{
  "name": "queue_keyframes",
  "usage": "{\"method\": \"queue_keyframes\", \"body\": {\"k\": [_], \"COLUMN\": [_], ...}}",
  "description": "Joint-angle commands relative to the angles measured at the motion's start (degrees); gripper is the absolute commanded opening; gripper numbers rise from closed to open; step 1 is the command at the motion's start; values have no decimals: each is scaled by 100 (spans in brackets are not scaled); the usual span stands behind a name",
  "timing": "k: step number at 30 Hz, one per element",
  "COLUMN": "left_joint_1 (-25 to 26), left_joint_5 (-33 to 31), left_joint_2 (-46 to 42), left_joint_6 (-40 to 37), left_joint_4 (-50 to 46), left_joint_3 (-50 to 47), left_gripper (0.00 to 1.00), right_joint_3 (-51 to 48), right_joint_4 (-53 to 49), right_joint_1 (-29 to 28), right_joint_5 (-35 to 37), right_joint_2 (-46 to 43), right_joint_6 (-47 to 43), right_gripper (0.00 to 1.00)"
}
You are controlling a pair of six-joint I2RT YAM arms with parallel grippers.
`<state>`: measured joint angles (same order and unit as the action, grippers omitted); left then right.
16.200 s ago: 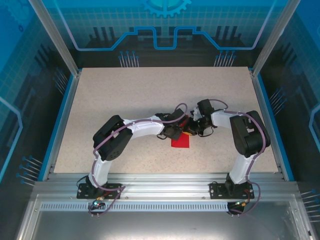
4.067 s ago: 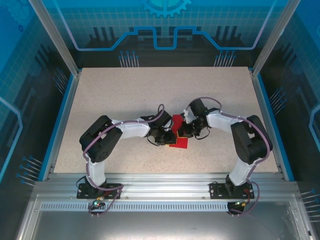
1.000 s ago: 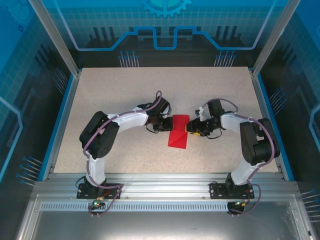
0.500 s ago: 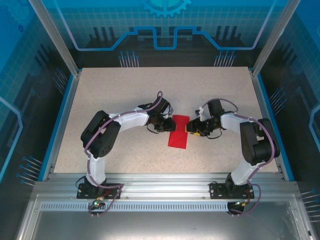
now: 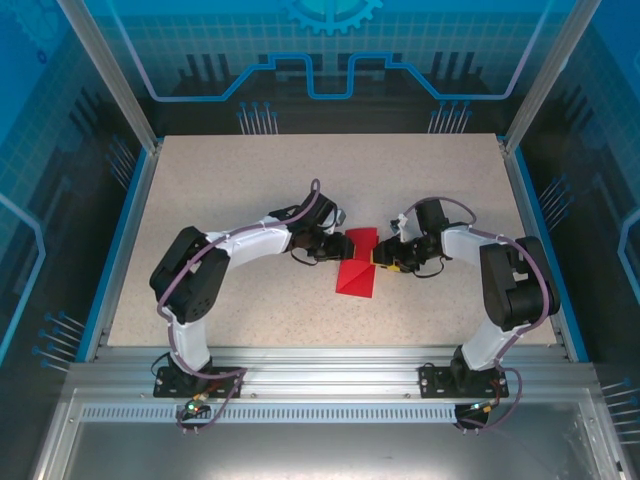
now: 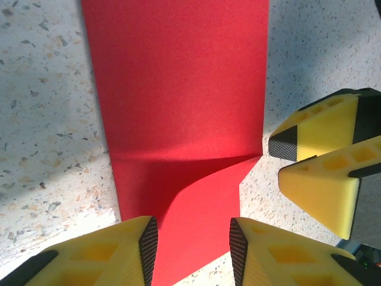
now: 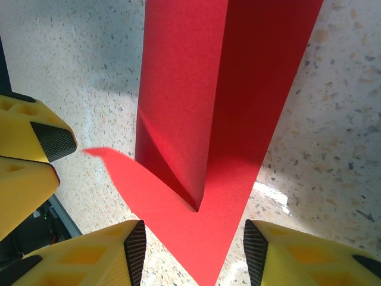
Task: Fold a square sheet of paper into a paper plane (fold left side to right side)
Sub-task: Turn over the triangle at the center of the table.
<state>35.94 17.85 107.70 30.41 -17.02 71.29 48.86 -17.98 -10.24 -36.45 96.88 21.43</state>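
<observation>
The square sheet of paper [image 5: 356,272] is bright red, folded into a narrow strip with a straight near end, and lies flat mid-table. My left gripper [image 5: 335,249] sits at its left edge and my right gripper [image 5: 381,260] at its right edge, facing each other. In the left wrist view the paper [image 6: 178,89] has a raised flap running between the open left gripper [image 6: 193,250]. In the right wrist view the paper [image 7: 238,89] shows a lifted diagonal flap. Its point lies between the pads of the open right gripper [image 7: 194,253], touching neither.
The speckled table [image 5: 250,180] has blue rails on both sides and a metal rail at the near edge. The right gripper's yellow fingers [image 6: 321,161] stand close beside the left one's, and the left gripper's fingers [image 7: 30,161] show at the right wrist view's left edge.
The left gripper has opened from shut and let go of the paper's edge, and its elbow has swung a little left. The right gripper has opened too and moved a little right and up, and the paper has stayed put.
</observation>
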Motion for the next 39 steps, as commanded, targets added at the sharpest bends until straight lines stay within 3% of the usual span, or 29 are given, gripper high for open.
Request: {"method": "queue_keyframes", "body": {"k": [1, 8, 15, 27, 32, 36, 39], "left_joint_1": [-23, 48, 54, 51, 43, -51, -155], "left_joint_5": [92, 61, -149, -269, -431, -556, -640], "left_joint_2": [139, 483, 376, 230, 120, -314, -901], "left_joint_6": [-75, -141, -208, -235, -237, -166, -29], "left_joint_4": [23, -99, -226, -300, -328, -275, -157], "left_joint_3": [50, 295, 256, 228, 165, -88, -440], "left_gripper": [42, 41, 18, 16, 21, 37, 51], "right_joint_3": [97, 96, 105, 504, 626, 568, 486], "right_joint_4": [-92, -41, 107, 307, 429, 401, 491], "right_joint_1": [-49, -54, -57, -368, -508, -442, -240], "right_joint_5": [16, -46, -278, -448, -626, -667, -876], "right_joint_2": [-43, -9, 96, 591, 731, 500, 126], "right_joint_6": [1, 30, 119, 295, 447, 466, 532], "right_gripper": [50, 50, 50, 48, 33, 11, 7]}}
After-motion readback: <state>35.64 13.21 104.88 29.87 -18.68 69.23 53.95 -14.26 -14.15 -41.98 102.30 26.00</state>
